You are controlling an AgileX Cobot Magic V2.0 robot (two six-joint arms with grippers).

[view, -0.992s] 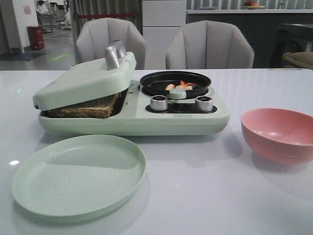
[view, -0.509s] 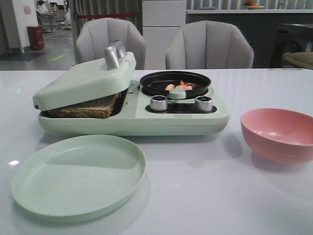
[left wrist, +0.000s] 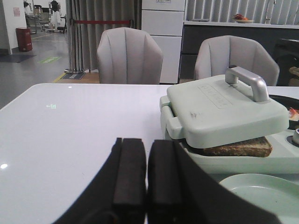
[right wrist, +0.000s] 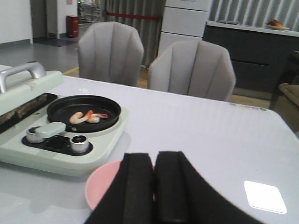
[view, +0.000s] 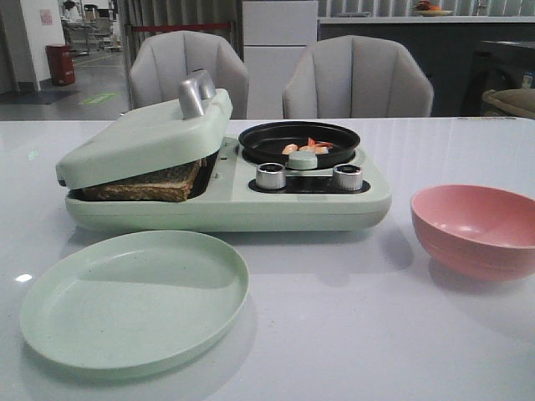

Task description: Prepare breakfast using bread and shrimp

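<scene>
Both end effectors closed, empty.

No readable text, brand or nos. anywhere. The sandwich-maker lid has a raised embossed label near its handle, too faint/small to read. A pale notice on the back wall and green floor markings are blurred, illegible.
</scene>
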